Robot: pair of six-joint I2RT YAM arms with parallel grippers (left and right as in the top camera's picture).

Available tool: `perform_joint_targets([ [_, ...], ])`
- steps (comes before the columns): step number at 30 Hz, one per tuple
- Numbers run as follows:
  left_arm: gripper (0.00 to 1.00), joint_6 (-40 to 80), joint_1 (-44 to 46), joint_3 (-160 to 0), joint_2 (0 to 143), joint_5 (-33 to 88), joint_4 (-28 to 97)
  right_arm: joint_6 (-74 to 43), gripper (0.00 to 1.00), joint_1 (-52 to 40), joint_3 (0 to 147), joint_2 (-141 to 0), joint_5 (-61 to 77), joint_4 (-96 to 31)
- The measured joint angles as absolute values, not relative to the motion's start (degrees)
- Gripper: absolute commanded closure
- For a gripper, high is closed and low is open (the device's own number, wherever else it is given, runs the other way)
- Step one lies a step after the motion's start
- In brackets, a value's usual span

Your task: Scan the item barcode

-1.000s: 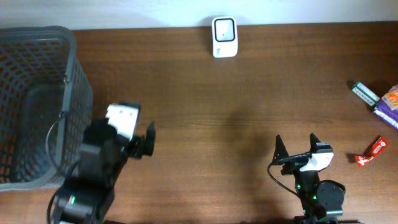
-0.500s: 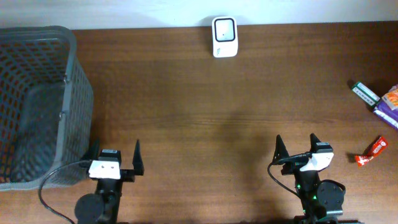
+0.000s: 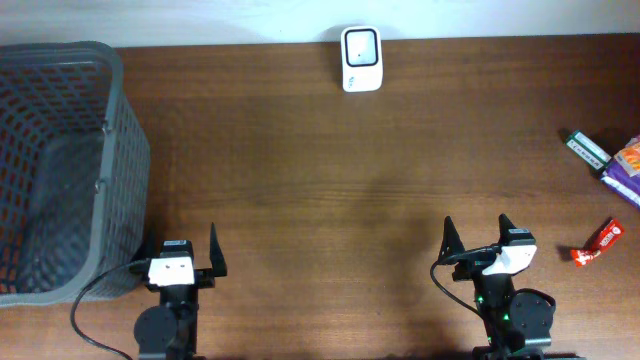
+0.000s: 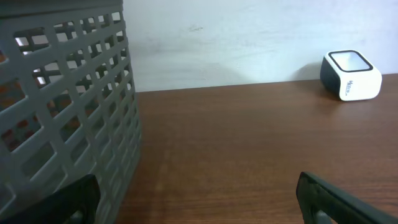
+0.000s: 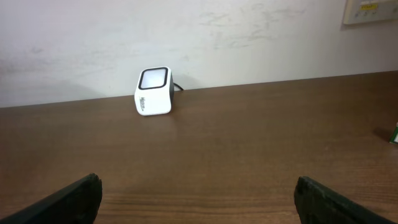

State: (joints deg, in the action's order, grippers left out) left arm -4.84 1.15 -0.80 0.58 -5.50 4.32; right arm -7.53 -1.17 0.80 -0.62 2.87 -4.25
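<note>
Grey mesh basket [image 3: 60,170] sat at the far left of the worktop [image 3: 300,180]. Left gripper [image 3: 182,246] was parked at the near edge just beside the basket, jaws wide apart, holding nothing. White barcode scanner [image 3: 360,58] stood at the back edge, about the middle (window on top). Right gripper [image 3: 476,230] sat at the near edge, right of centre, jaws also wide apart and empty. Items lay at the far right, untouched: red snack wrapper [image 3: 597,243] nearest the right gripper, with green pack [image 3: 585,148] and purple packet [image 3: 625,165] just beside each other further back.
</note>
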Motion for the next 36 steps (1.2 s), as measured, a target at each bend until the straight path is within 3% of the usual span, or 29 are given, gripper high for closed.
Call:
perform_joint_targets([
  [36, 0.01, -3.0, 0.9, -0.8, 0.6, -6.0, 4.3, -5.3, 0.02, -1.2, 0.8, -0.6, 0.9, -4.4],
])
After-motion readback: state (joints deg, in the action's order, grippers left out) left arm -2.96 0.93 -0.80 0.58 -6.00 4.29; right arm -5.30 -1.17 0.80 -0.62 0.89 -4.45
